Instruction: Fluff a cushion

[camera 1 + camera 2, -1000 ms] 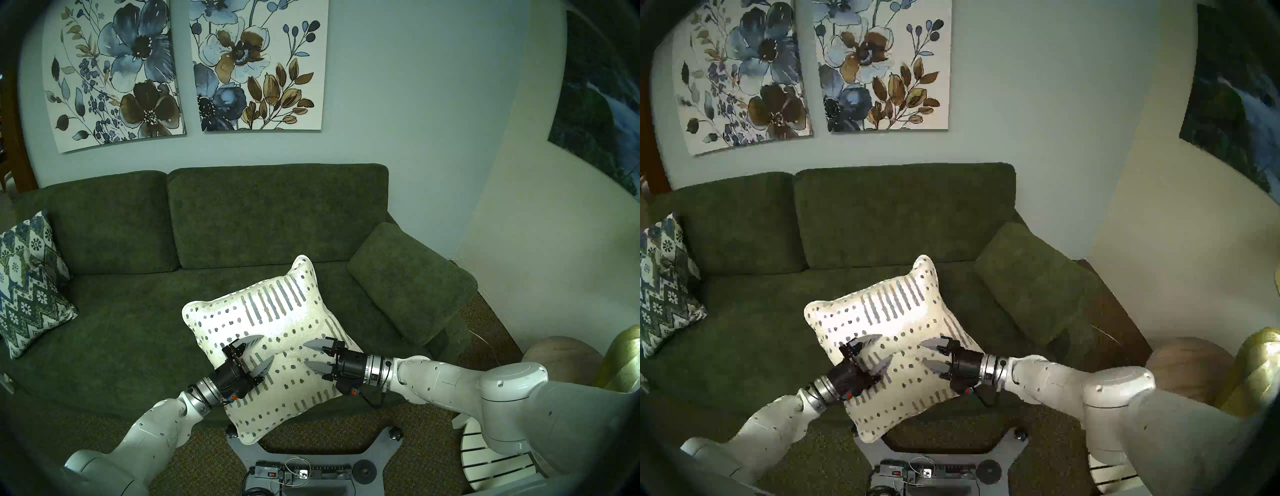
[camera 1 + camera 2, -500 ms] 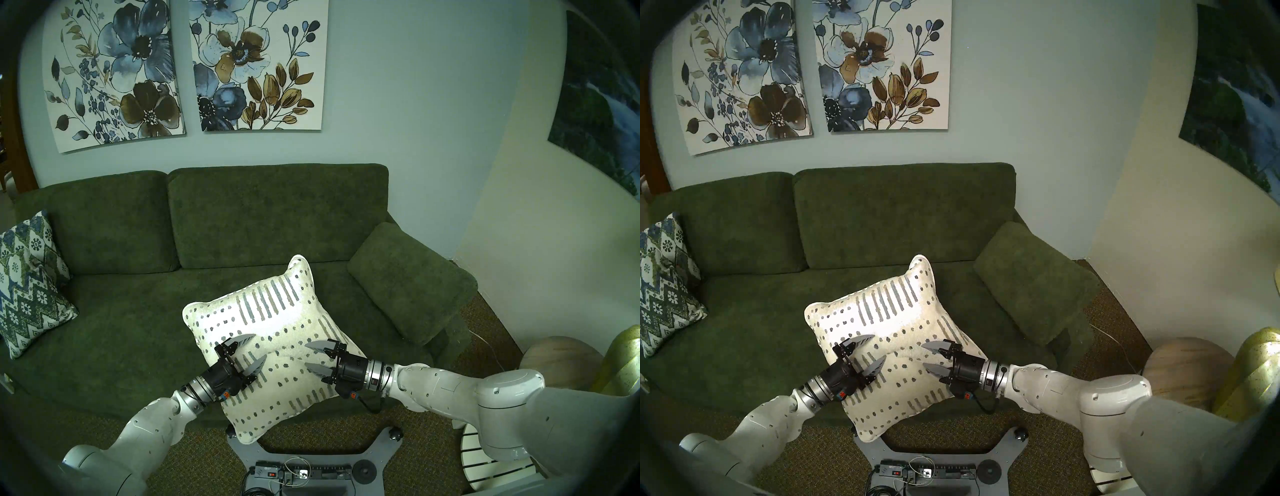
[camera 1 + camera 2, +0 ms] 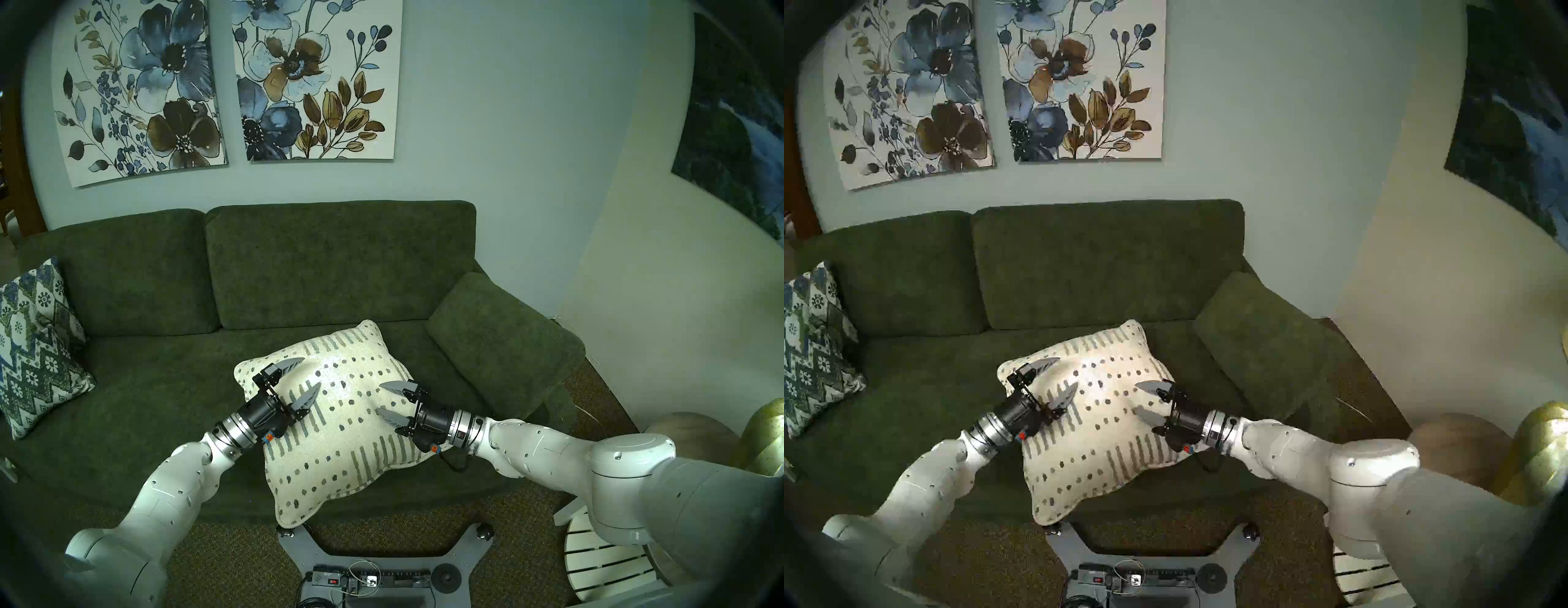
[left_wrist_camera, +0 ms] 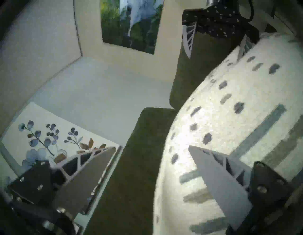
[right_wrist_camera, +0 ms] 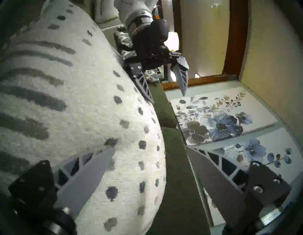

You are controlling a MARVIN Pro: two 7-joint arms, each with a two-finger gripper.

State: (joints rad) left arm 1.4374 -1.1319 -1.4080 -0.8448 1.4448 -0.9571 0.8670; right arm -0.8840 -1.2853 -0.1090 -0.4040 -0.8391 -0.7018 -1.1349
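Both grippers are wide open: the left gripper and the right gripper each press one finger on the cushion, holding nothing.

Cream-white cushion with rows of grey-blue and olive dashes and bands of short stripes. Dark green sofa, plain and fuzzy-looking. Blue, green and white zigzag pillow dotted with small flower shapes. Two pale wall prints painted with blue and brown flowers and tan leaves. Dark green picture streaked with white-blue. Light blue-grey wall behind, cream wall beside. Black left hand and black right hand, each with grey fingers, on silver-white arms.
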